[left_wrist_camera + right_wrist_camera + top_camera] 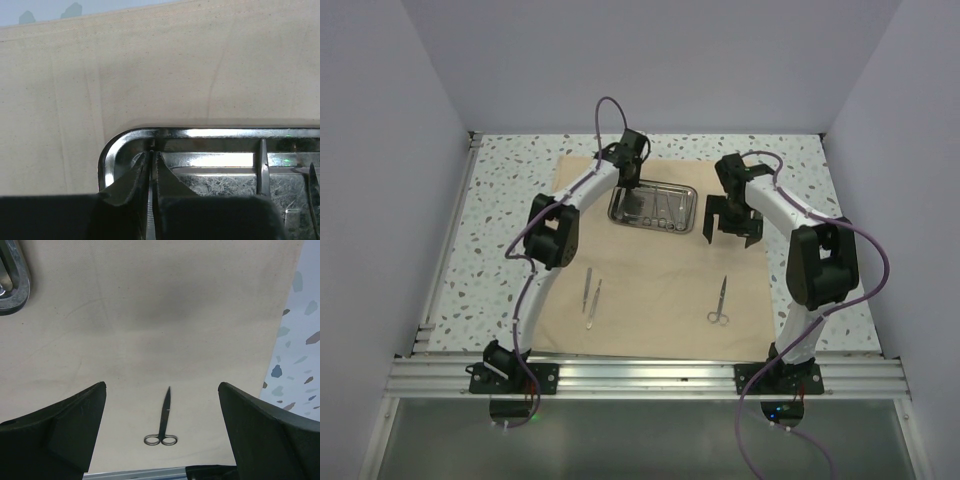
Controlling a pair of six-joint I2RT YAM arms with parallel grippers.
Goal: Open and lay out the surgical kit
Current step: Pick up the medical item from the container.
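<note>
A large beige cloth wrap (650, 270) was spread flat, with a small rectangular shiny steel tray (616, 206) set at its far middle and slim steel scissors (164, 412) and tweezers (590, 298) laid nearer. The left gripper (151, 156) had its jaws pinched on a thin steel strip (150, 215) in the tray's corner; the right gripper (161, 386) was held with jaws wide beside the tray.

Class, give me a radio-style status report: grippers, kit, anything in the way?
Left gripper shut on thin steel piece, tray corner. Right gripper open above cloth. Scissors, tweezers laid out. Nothing in the way.
</note>
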